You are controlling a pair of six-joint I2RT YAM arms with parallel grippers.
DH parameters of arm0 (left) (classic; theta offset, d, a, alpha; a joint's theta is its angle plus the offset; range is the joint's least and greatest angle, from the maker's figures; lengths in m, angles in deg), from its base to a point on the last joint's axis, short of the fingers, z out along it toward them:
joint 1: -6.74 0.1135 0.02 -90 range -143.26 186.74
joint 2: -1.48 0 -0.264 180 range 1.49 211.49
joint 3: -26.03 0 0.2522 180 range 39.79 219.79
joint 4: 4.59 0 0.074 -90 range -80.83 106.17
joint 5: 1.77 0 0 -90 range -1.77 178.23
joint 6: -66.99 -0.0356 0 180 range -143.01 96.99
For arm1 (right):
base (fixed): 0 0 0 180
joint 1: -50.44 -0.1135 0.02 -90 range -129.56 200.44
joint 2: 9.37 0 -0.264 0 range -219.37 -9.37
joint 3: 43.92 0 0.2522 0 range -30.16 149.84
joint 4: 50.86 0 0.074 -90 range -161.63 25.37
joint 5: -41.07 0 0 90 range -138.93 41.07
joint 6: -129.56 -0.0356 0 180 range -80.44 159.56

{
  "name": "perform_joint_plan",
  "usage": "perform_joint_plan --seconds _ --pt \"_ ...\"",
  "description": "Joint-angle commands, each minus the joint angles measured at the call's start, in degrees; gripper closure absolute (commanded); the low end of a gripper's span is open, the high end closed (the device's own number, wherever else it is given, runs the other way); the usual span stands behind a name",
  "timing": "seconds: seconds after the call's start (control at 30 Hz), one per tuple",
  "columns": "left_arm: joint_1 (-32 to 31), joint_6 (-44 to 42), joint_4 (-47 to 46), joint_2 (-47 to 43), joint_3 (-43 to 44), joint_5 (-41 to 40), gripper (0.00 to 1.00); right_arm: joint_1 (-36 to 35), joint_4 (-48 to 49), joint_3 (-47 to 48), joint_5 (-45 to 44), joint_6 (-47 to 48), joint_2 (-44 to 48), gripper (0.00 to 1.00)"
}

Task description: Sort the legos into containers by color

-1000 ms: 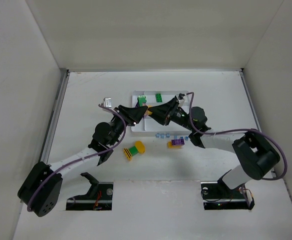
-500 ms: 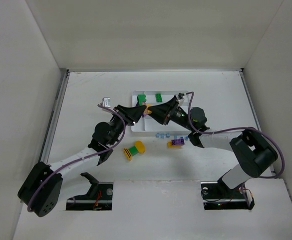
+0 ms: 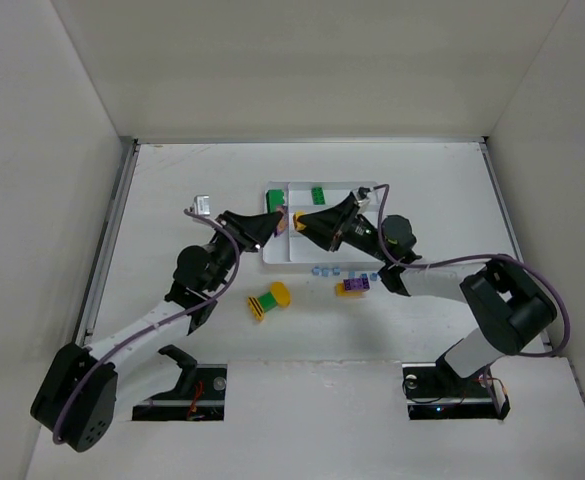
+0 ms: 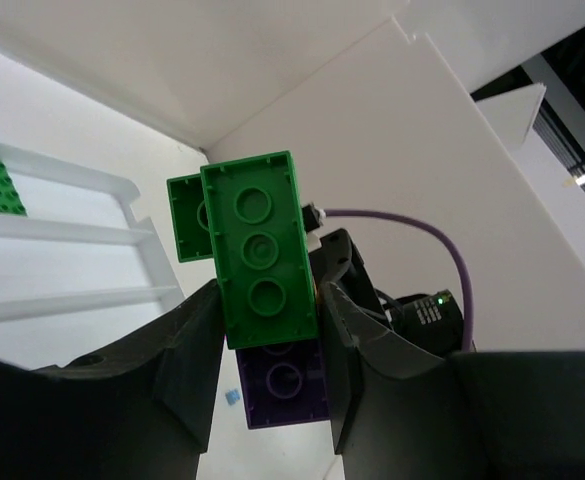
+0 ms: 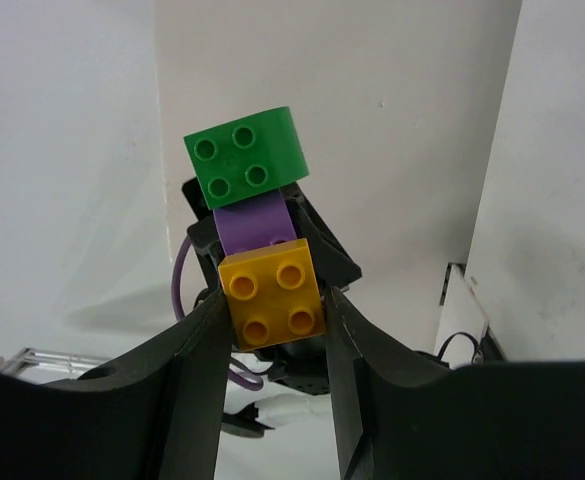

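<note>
Green brick (image 4: 257, 250), pinched at its sides by the narrowly parted jaws of the left gripper (image 4: 270, 300). A purple brick (image 4: 287, 385) sits joined below it, and a second green piece (image 4: 185, 215) behind. Yellow-orange brick (image 5: 272, 295), clamped likewise in the right gripper (image 5: 272, 300), with a purple piece (image 5: 255, 222) and a rounded green piece (image 5: 247, 160) separate beyond it, held by the left gripper.

Top view: the grippers face tip to tip above the left end of the white tray (image 3: 277, 252). They do not hold one shared cluster. A sorted green brick (image 3: 318, 194) lies in the far long compartment. A green-and-yellow pair (image 3: 268, 300), a purple-and-yellow pair (image 3: 352, 287) and light-blue bits (image 3: 324, 270) rest on the table (image 3: 172, 200) near the tray's front edge.

Step in hand, as judged: separating joined bricks before sorting. The next move likely calls for firm opposed pulling without slip, then placing each colour in its own compartment.
</note>
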Motion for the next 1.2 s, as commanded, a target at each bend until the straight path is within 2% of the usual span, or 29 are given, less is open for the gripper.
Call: perform_joint_plan --seconds 0.0,0.13,0.23,0.33,0.43,0.63,0.7,0.9,1.17 --pt "1.9 -1.4 -1.3 -3.8 -0.2 0.2 0.78 1.2 3.8 -0.7 -0.4 1.3 0.2 0.74" --pt "3.1 -1.7 0.5 -5.2 -0.4 0.3 0.78 2.2 3.5 -0.9 -0.3 2.7 -1.4 0.75" --pt "3.4 -1.7 1.7 -6.2 -0.7 0.3 0.78 4.2 -0.7 -0.4 0.0 6.5 -3.0 0.75" --pt "3.6 -2.2 3.9 -7.3 -0.8 1.4 0.78 6.7 -11.8 0.9 -0.9 15.1 -3.1 0.75" --pt "3.5 -2.7 5.6 -8.7 -1.1 2.6 0.77 7.8 -25.7 3.4 -5.7 26.4 -0.5 0.74" --pt "2.9 -2.2 6.5 -8.2 -1.4 4.7 0.77 7.4 -52.5 14.5 -24.6 48.3 1.5 0.73" --pt "2.8 -1.8 6.6 -8.2 -1.6 4.7 0.77 6.3 -57.2 18.1 -29.2 52.8 -0.1 0.72" --pt "2.3 -1.4 7.3 -8.8 -2.1 5.3 0.76 5.4 -61.3 25.0 -35.0 58.7 -6.9 0.7" --pt "0.6 -0.5 6.9 -7.9 -2.5 5.4 0.76 5.2 -64.1 29.6 -37.5 62.3 -11.3 0.66"
